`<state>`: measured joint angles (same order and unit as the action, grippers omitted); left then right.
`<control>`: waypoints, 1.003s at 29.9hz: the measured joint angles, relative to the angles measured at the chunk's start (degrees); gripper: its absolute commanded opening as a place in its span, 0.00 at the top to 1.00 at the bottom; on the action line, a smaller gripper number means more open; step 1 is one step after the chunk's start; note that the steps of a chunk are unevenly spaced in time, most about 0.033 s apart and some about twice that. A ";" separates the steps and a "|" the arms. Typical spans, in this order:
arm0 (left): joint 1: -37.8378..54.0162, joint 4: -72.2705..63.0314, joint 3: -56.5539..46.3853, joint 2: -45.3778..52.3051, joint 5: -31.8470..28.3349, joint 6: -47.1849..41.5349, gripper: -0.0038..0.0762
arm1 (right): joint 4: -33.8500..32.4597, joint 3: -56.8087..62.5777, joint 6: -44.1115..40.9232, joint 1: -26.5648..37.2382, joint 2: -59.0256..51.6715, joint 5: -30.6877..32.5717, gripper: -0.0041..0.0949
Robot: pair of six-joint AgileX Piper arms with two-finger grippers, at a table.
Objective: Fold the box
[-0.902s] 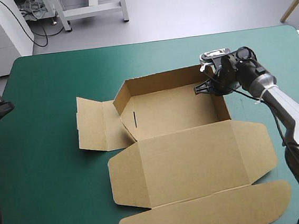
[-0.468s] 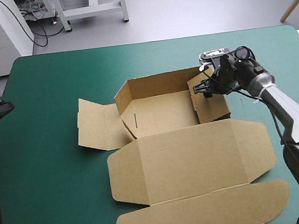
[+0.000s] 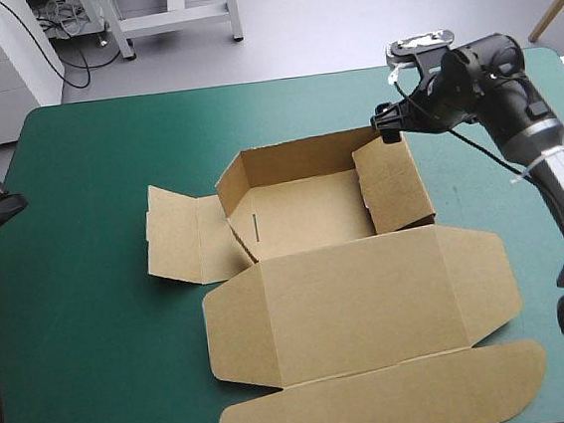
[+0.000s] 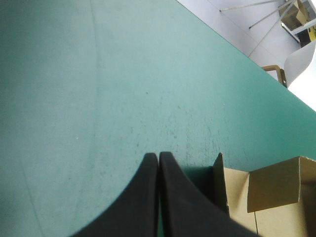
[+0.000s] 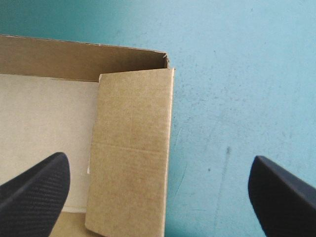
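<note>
High view: the brown box [image 3: 312, 214], a light, stiff half-raised tray, sits mid-counter [image 3: 87, 160], likely best pinched at a flap's edge. The right gripper [image 3: 388, 121] hovers over its far right corner, fingers spread; the left gripper [image 4: 158, 158] has its fingers pressed together.

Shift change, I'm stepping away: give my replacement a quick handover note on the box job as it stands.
Left pincer: shut, empty, over the teal-green cover near the table's left edge, clear of the box.
Right pincer: open, empty, above the box's right wall.
Done: far wall and right wall raised.
To do: left flap sticks out from the box; lid lies flat toward the near edge.
</note>
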<state>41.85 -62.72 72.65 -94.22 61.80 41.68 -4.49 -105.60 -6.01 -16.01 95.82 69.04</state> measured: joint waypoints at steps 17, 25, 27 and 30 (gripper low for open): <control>0.00 0.18 0.00 0.00 0.93 0.00 0.96 | 2.31 5.66 -0.40 0.00 -5.12 1.69 0.04; 0.00 0.24 0.00 0.00 0.93 0.00 0.96 | 1.61 9.08 -1.41 0.00 1.80 -1.92 0.05; 0.00 0.24 0.00 0.00 0.93 0.06 0.96 | 1.61 9.08 -1.41 0.00 4.03 -2.70 0.05; 0.00 0.30 0.00 0.00 0.93 1.14 0.96 | 1.61 9.08 -1.27 0.00 7.35 -3.04 0.05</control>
<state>41.85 -62.42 72.65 -94.22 62.73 42.82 -2.88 -96.52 -7.28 -16.01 103.17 66.00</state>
